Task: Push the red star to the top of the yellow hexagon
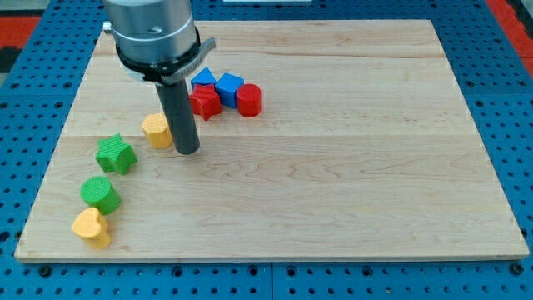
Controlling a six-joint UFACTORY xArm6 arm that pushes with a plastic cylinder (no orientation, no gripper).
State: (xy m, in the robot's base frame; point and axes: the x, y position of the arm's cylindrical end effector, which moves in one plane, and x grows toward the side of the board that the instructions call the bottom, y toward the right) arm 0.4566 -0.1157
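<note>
Rod tip rested just right of yellow hexagon, apparently touching; red star lay apart; no pincer fitted.

A pale wooden board lay on a blue pegboard surface, and every block sat toward the view's left. Near the top a blue triangle, a blue block, a red star and a red cylinder huddled together. Below them stood a yellow hexagon, with the rod's tip just beside it on the right. Further down came a green star, a green cylinder and a yellow heart.
</note>
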